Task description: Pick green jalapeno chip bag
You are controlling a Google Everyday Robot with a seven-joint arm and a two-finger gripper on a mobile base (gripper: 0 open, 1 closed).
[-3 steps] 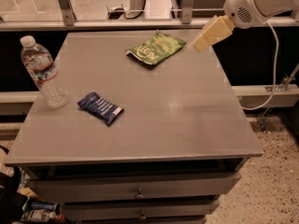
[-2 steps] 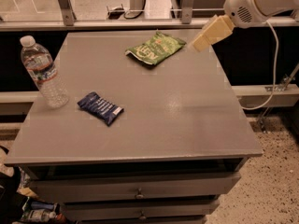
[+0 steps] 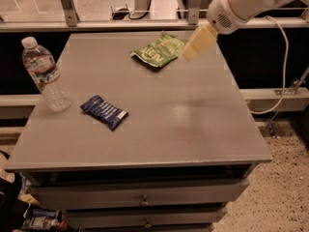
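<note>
The green jalapeno chip bag (image 3: 158,51) lies flat on the grey table (image 3: 164,124) near its far edge, a little right of centre. It is bright green and crinkly with white lettering. My gripper (image 3: 191,52) hangs from the white arm at the upper right. Its cream-coloured tip points down and left, just to the right of the bag's right end and above the table. It holds nothing.
A dark blue snack packet (image 3: 103,111) lies at the left middle of the table. A clear water bottle (image 3: 46,75) stands upright near the left edge. A white cable (image 3: 282,57) hangs at the right. Drawers sit below the tabletop.
The gripper has moved left and slightly down, closer to the right end of the green bag. The bag, packet and bottle have not moved.
</note>
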